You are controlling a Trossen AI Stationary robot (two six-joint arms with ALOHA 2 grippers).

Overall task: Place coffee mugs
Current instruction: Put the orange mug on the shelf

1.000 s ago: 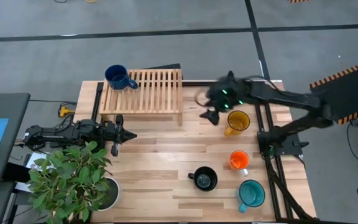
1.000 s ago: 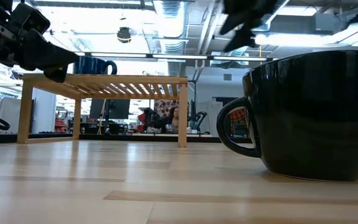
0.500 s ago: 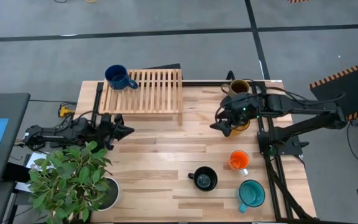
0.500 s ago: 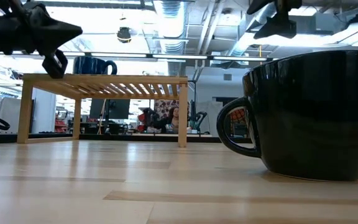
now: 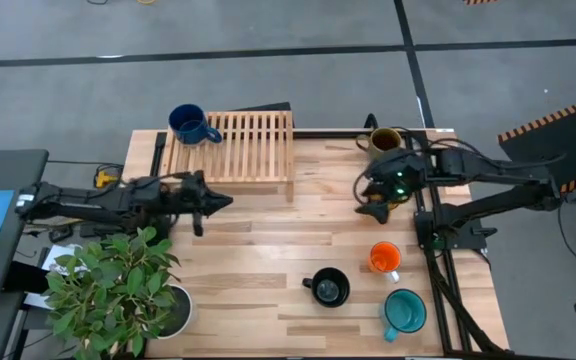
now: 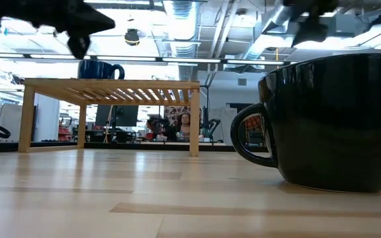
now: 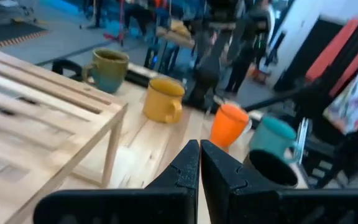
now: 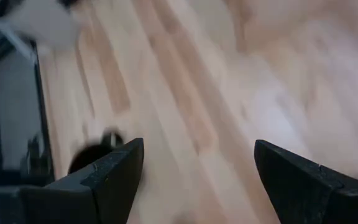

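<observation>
**Right gripper spread over the yellow mug, left gripper closed by the rack**

The table (image 5: 258, 270) fills the high view, with a plant (image 5: 108, 285) at its 8 o'clock corner. A slatted wooden rack (image 5: 238, 150) stands toward 11 o'clock. The left arm reaches in from 9 o'clock; the left gripper (image 5: 218, 202) hangs just in front of the rack, and the left wrist view shows its fingers (image 7: 188, 168) pressed together with nothing between them. The right arm comes in from 3 o'clock; the right gripper (image 5: 376, 205) is over the table at about 2 o'clock, its fingers (image 8: 114, 171) spread wide apart and empty in the right wrist view.

The blue mug (image 5: 190, 125) sits on the rack's far left corner. The olive mug (image 5: 385, 140) stands at the table's far edge near 1 o'clock. The yellow mug (image 7: 161, 99) is just in front of it, mostly hidden under the right gripper from above. The orange mug (image 5: 384, 258) stands at about 4 o'clock, the teal mug (image 5: 405, 311) beyond it toward 5 o'clock, and the black mug (image 5: 329, 287) beside them, nearer the table's middle.
</observation>
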